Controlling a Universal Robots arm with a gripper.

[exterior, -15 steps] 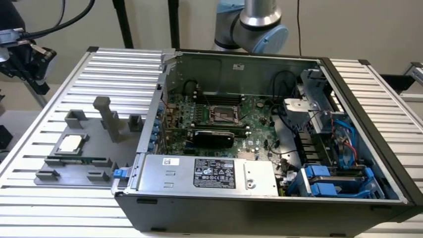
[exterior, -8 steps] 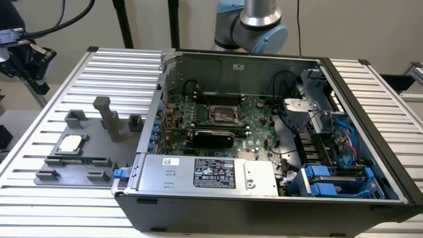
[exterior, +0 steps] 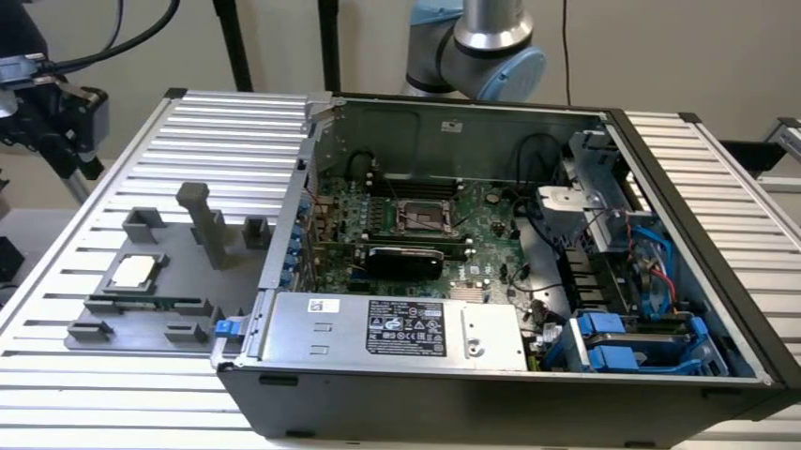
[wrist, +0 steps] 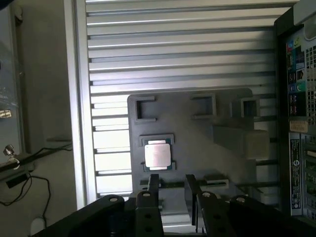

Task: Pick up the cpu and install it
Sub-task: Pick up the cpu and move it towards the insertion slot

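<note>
Silvery on top, the cpu [exterior: 134, 272] lay flat in its square holder on the grey tray [exterior: 175, 258]. The tray sat on the slatted table [exterior: 75, 394], to the exterior view's left of the open case [exterior: 501, 412]. The cpu had not been lifted. A green memory stick [exterior: 144, 303] lay in a slot of the tray just beside it, on the side nearer that camera.

In the wrist view the claw [wrist: 172, 190] hung over the tray [wrist: 197, 128]. Its two black fingers [wrist: 153, 186] were parted, with a clear gap between them and nothing held. The fingertips were well clear of the cpu [wrist: 157, 155], not around it. They stood well above the tray.

Inside the case the board [exterior: 482, 211] lay flat. Its socket [exterior: 423, 217] sat near the middle, just beyond a black card [exterior: 403, 259] as the exterior view saw it. The arm [exterior: 482, 42] rose behind the case.
</note>
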